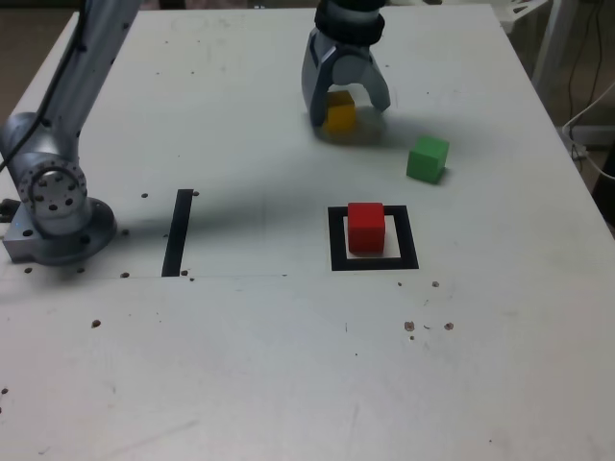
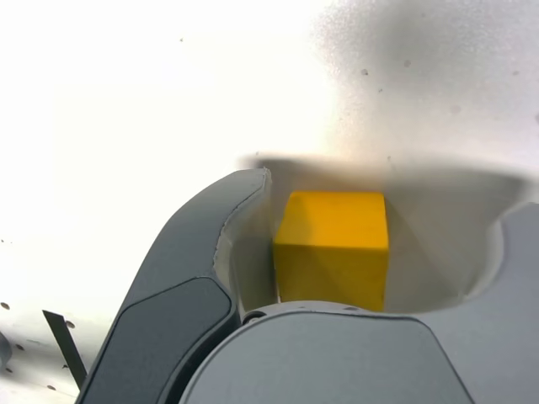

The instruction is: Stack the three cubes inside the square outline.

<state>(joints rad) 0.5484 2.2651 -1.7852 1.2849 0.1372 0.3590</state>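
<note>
The small matte yellow cube (image 1: pixel 339 112) sits on the white table (image 1: pixel 240 365), at about eleven o'clock from the thick black square outline (image 1: pixel 374 262), where the matching red cube (image 1: pixel 365 227) already stands; the green cube (image 1: pixel 428 158) lies at one o'clock. It looks light, rigid and easy to pinch across two opposite flat faces. The grey gripper (image 1: pixel 346 106) points down over it, jaws straddling the cube, apart, with a gap visible on one side.
</note>
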